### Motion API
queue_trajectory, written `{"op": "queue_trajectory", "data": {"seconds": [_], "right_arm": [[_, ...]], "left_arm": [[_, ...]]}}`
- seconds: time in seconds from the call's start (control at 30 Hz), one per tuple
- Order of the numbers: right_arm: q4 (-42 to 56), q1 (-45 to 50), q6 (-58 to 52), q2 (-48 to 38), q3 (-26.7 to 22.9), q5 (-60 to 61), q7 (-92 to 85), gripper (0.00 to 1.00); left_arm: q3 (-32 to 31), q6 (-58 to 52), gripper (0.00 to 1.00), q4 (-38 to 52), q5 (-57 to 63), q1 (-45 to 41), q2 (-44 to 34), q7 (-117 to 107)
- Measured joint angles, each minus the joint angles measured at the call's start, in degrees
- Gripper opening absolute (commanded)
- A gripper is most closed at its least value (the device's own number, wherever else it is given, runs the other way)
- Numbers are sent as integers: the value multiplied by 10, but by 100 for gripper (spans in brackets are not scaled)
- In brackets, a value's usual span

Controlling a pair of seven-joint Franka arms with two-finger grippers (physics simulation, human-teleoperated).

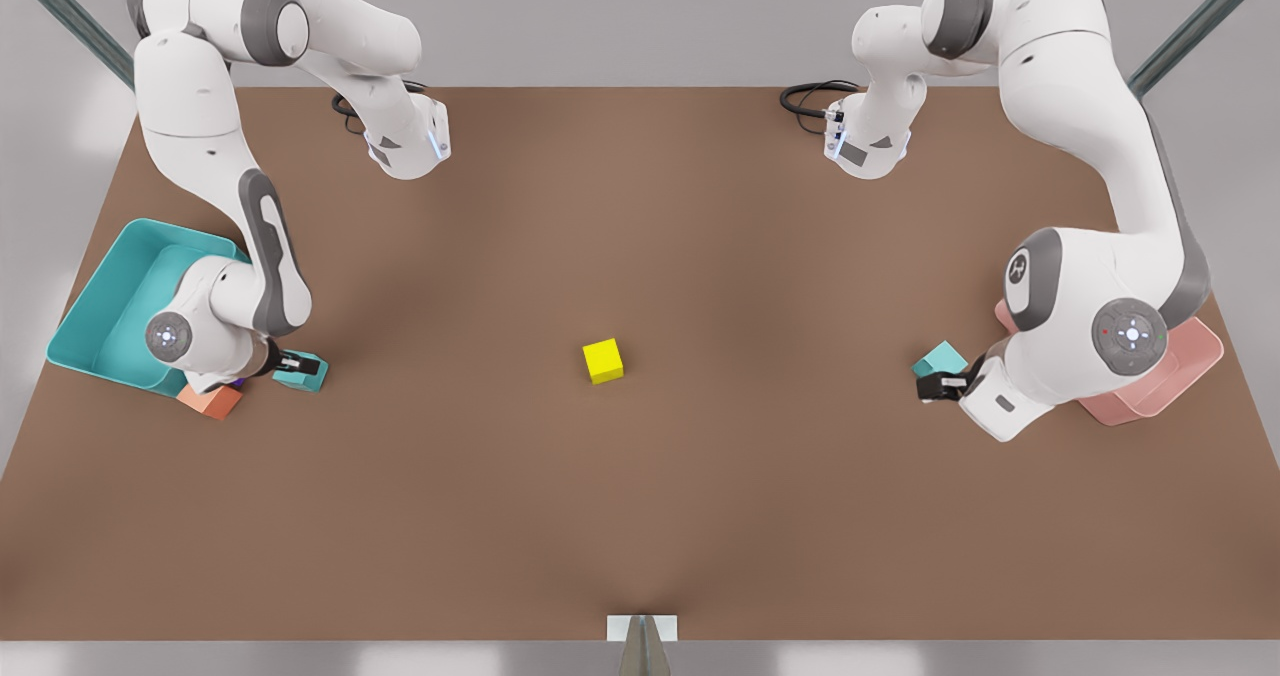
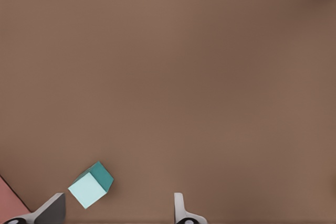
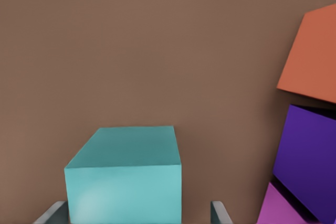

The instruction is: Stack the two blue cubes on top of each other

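Front view: right pincer [image 1: 298, 364] spread astride matte teal cube [image 1: 308, 376], left pincer [image 1: 935, 388] spread beside its twin [image 1: 940, 359]

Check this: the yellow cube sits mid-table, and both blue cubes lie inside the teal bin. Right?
No. The yellow cube sits mid-table, but the blue cubes lie on the table, not in the teal bin: the front view shows one at the right gripper, one at the left gripper.
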Motion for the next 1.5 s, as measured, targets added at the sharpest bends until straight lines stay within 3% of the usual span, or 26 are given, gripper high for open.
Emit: {"op": "queue_trajectory", "data": {"seconds": [0.13,0.23,0.37,0.63,0.8,0.93,1.13,1.27,1.5], "right_arm": [[1,1,7,4,1,0,0,100],[1,4,14,12,1,5,0,100],[3,4,28,25,1,7,-1,100],[3,5,46,32,2,8,-4,99],[3,6,48,30,4,11,-8,58],[5,4,46,22,5,18,-20,49],[72,9,-39,-37,15,22,-41,48],[195,27,-146,-72,76,20,-55,47],[339,168,-264,-69,165,17,-61,42]], "left_arm": [[0,6,100,-33,1,2,-8,0],[-1,65,100,-227,4,21,-101,1],[0,129,100,-314,7,49,-136,-4],[-3,179,100,-319,-28,40,-131,-87],[-7,187,100,-318,-32,37,-130,-125],[-8,190,100,-315,-31,37,-130,-148],[-11,189,100,-315,-29,38,-129,-175],[-11,187,100,-315,-29,38,-129,-189],[-18,188,100,-299,-42,39,-119,-209]]}}
